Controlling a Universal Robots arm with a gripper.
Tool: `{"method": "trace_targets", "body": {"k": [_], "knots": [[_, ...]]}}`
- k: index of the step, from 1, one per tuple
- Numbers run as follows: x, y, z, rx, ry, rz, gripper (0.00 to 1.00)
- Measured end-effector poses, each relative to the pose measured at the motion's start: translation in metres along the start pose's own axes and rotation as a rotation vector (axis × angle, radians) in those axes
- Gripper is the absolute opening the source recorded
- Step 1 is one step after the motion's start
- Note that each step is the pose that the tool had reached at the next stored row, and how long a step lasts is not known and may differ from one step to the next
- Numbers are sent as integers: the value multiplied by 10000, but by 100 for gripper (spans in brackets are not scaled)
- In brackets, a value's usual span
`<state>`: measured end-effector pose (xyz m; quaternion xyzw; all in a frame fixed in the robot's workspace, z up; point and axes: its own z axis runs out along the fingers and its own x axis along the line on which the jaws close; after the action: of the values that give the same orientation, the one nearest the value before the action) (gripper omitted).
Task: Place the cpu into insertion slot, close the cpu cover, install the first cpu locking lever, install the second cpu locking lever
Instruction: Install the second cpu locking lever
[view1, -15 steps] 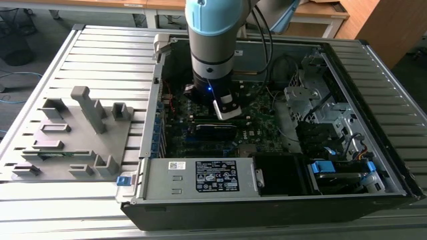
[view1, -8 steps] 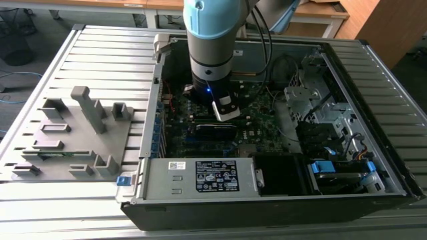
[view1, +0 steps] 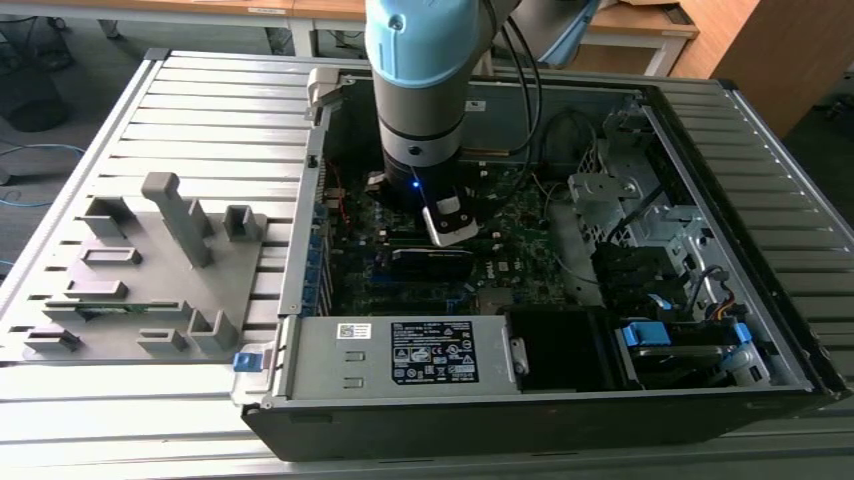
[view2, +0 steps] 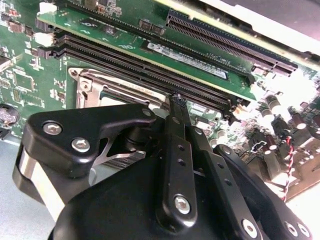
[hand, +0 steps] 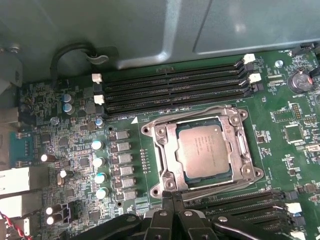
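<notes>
With the cpu seated under the closed cover, the gripper, fingers pinched together and empty, should press the lever at the socket's edge squarely, avoiding the memory slots.

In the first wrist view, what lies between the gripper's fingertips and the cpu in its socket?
In the first wrist view, the cpu cover's silver frame edge and a thin locking lever wire lie between the gripper and the cpu.

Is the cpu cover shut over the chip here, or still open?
Shut. In the first wrist view the cpu cover lies flat around the cpu, whose metal top shows through its window.
</notes>
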<state>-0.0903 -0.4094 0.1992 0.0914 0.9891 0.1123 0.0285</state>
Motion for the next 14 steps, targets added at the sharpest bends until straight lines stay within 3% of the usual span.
{"method": "trace_targets", "body": {"k": [4, 14], "knots": [[6, 1, 12, -30, 5, 2, 10], [57, 3, 49, -191, 23, 13, 10]]}}
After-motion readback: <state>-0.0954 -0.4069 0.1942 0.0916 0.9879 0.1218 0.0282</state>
